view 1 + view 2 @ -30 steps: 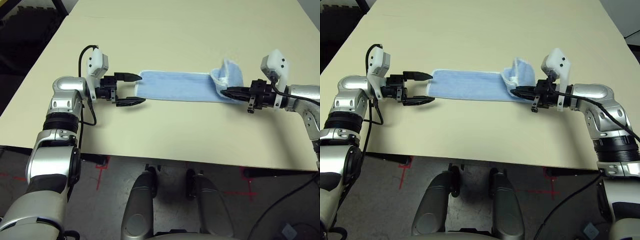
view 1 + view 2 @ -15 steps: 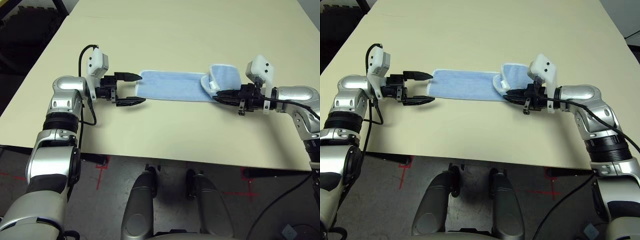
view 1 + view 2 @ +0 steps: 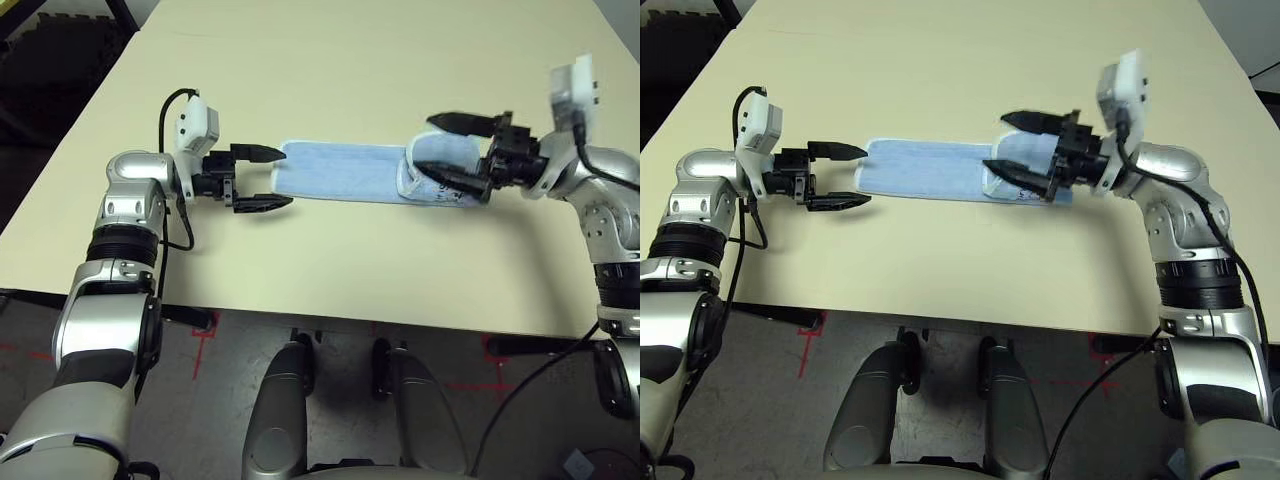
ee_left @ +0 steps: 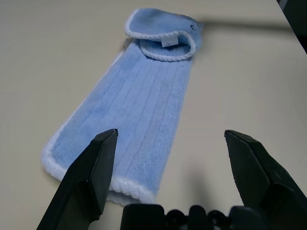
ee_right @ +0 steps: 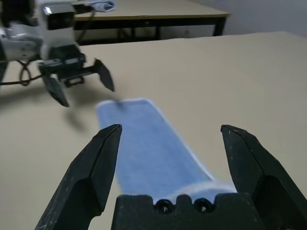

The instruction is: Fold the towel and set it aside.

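Note:
The light blue towel (image 3: 345, 172) lies as a long narrow strip across the cream table (image 3: 330, 270). Its right end is folded back on itself in a short flap (image 3: 445, 160) with whitish edging. My right gripper (image 3: 423, 142) is open and hovers just over that flap with nothing between its fingers. In the right wrist view the strip (image 5: 144, 139) runs away below the open gripper (image 5: 171, 128). My left gripper (image 3: 286, 177) is open at the towel's left end, level with the table, straddling the near left corner. The left wrist view has the strip (image 4: 139, 110) ahead of the gripper (image 4: 170, 134).
The table's front edge (image 3: 330, 322) runs close below both arms, and its left edge drops to dark floor (image 3: 40, 90). A black cable (image 3: 165, 115) loops off my left wrist. Bare tabletop stretches behind the towel. Another table (image 5: 158, 12) stands far off.
My right gripper carried the towel's right end leftward over the strip, let it go, opened and lifted. The flap now lies in a raised loop. My left arm has not moved.

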Robot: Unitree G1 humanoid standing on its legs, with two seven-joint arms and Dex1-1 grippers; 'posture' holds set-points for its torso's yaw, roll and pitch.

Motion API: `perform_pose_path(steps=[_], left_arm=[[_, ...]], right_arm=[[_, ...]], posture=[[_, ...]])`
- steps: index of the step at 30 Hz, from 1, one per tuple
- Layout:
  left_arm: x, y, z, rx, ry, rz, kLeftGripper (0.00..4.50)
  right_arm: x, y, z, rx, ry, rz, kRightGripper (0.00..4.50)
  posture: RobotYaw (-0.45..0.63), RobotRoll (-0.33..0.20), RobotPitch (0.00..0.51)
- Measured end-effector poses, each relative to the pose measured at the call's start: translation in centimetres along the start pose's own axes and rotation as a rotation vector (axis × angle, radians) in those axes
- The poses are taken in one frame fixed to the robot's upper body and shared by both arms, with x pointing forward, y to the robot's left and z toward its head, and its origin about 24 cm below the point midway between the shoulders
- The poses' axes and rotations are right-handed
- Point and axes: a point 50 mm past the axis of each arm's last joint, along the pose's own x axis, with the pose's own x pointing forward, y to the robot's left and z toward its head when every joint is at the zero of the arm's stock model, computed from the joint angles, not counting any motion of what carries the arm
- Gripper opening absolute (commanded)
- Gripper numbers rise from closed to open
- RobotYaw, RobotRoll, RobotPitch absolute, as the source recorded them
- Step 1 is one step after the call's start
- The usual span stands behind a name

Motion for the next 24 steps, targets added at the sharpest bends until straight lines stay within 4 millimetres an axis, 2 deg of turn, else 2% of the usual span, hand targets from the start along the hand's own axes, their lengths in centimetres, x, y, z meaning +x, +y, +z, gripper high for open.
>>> perform_pose_path(steps=[3, 5, 7, 13, 16, 20, 24], left_arm=[[0.1, 0.0, 0.0, -0.004, -0.003, 0.004, 4.5], [0.1, 0.0, -0.1, -0.008, -0.003, 0.005, 4.5], [0.2, -0.1, -0.1, -0.011, -0.004, 0.004, 4.5], [0.2, -0.1, 0.1, -0.001, -0.003, -0.001, 4.5], [0.1, -0.2, -0.2, -0.013, 0.001, 0.002, 4.5], [0.0, -0.3, -0.2, -0.018, 0.002, 0.002, 4.5], [0.1, -0.3, -0.2, -0.023, 0.001, 0.004, 4.5]], right_arm=[[-1.6, -0.5, -3.0, 0.013, 0.063, -0.035, 3.88], [-2.2, -0.6, -4.3, 0.017, 0.086, -0.04, 3.22], [-2.5, -0.9, -4.9, 0.012, 0.093, -0.043, 2.4], [-2.1, -2.1, -4.4, -0.023, 0.086, -0.043, 0.03], [-1.5, -2.3, -4.4, -0.019, 0.085, -0.035, 0.01], [0.9, -1.8, -4.4, -0.023, 0.059, 0.023, 0.01], [3.6, -0.7, -5.2, -0.014, 0.087, 0.075, 0.01]], posture=[[0.06, 0.0, 0.223], [0.07, 0.0, 0.225], [0.07, 0.0, 0.225], [0.08, 0.0, 0.224], [0.08, 0.0, 0.223], [0.08, 0.0, 0.224], [0.1, 0.0, 0.226]])
